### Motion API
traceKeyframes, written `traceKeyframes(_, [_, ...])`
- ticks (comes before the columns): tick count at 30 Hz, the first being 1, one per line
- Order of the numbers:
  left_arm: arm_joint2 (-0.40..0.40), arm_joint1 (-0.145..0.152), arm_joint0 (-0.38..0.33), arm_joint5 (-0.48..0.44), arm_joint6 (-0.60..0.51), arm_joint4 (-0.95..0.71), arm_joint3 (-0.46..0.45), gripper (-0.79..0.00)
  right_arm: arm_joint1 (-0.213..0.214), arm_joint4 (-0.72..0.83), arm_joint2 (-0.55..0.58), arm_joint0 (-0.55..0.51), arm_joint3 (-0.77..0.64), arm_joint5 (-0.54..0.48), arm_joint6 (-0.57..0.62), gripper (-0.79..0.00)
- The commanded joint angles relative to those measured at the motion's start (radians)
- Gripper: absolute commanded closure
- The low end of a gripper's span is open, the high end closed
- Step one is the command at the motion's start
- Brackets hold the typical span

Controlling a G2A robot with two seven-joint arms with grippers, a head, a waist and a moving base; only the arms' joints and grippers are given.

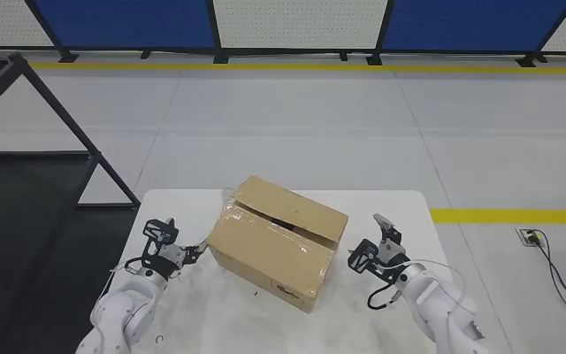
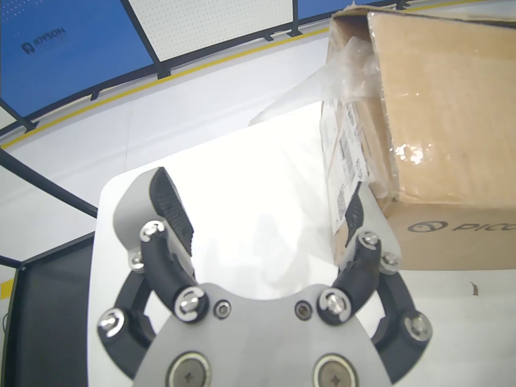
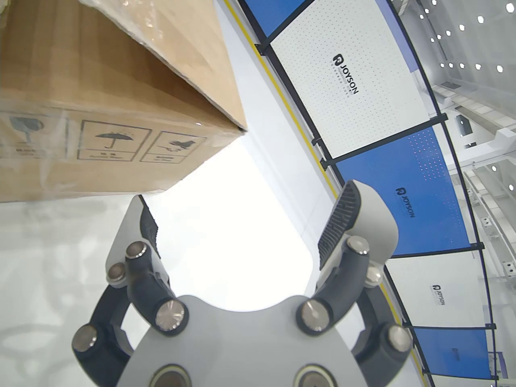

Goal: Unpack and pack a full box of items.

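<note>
top view / box: cardboard box (image 1: 279, 243) sits skewed on the white table (image 1: 380, 208), top flaps nearly shut with a dark gap showing, clear film over it.
top view / grippers: left gripper (image 1: 179, 244) just beside one end of the box, right gripper (image 1: 371, 242) just beside the opposite end; both wide open and empty.
left wrist view: left gripper (image 2: 258, 191) fingers spread wide, holding nothing; one finger is right up by the box (image 2: 443, 122) end with the shipping label (image 2: 348, 155). Loose clear film (image 2: 354, 66) hangs off the corner above it.
right wrist view: right gripper (image 3: 246, 199) fully spread, empty; box (image 3: 121, 82) corner just ahead, handling symbols (image 3: 117, 144) on its side.
risk: a finger could snag the loose film and drag the box instead of opening a flap.
risk: a push from one side only would probably slide or spin the box on the smooth table.
</note>
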Motion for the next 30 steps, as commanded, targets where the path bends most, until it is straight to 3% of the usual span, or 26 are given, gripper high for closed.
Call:
traceKeyframes(1, [-0.001, 0.001, 0.009, -0.004, 0.007, 0.002, -0.005, -0.785, -0.006, 0.002, -0.025, 0.026, 0.029, 0.014, 0.011, -0.785])
traceKeyframes(19, [-0.028, 0.012, 0.113, -0.035, 0.043, -0.007, -0.097, -0.785, -0.033, 0.026, -0.121, 0.137, 0.123, 0.059, -0.005, -0.785])
traceKeyframes(30, [-0.029, 0.015, 0.165, -0.042, 0.046, -0.009, -0.144, -0.785, -0.035, 0.013, -0.118, 0.154, 0.126, 0.080, 0.011, -0.785])
